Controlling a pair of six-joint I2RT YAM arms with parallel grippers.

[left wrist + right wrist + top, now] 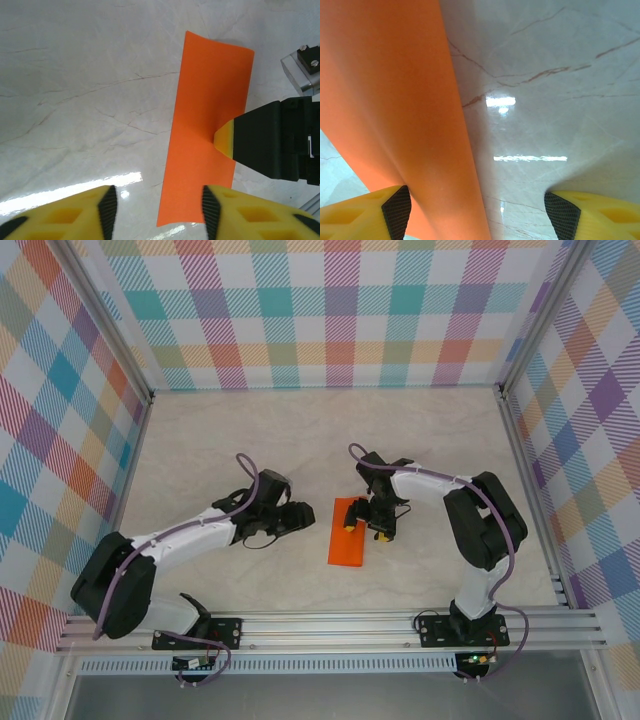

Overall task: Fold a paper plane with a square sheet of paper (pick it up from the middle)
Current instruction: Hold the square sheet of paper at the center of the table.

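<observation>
Orange paper sheet [345, 547]: narrow rectangle, lying near-flat, slightly skewed.

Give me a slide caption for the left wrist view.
Open left gripper faces the orange paper; right gripper touches its edge.

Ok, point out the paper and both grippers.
paper [345, 548], top view, its bare near half.
left gripper [157, 207], left wrist view, midway between its fingertips.
right gripper [480, 212], right wrist view, midway between its fingertips.
</observation>
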